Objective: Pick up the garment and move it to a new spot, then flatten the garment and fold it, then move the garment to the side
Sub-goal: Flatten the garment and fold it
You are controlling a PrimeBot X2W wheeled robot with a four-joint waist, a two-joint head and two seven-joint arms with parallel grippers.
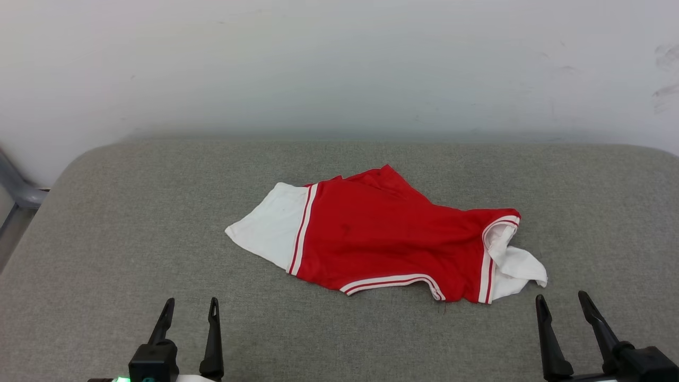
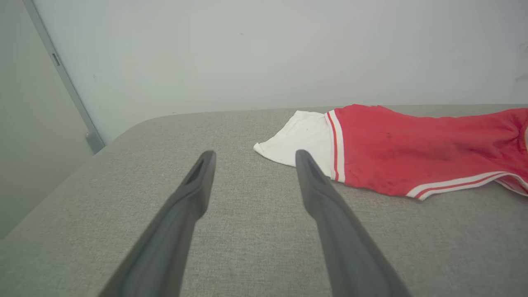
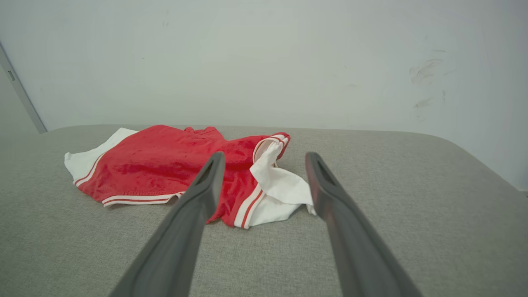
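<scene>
Head view puts the left end effector [image 1: 191, 301] at the lower left, its two dark fingers spread wide with nothing between them, over bare grey fabric surface [image 1: 106, 239]. The right end effector [image 1: 561, 295] at the lower right is likewise spread and empty, its tips near the bunched white sleeve [image 1: 517, 268] but not touching it. The garment [image 1: 382, 239] lies rumpled mid-surface, well apart from the left fingers: red body, red-white striped trim, and a flat white sleeve [image 1: 270, 228] pointing left. A pale wall [image 1: 339, 63] rises behind.
</scene>
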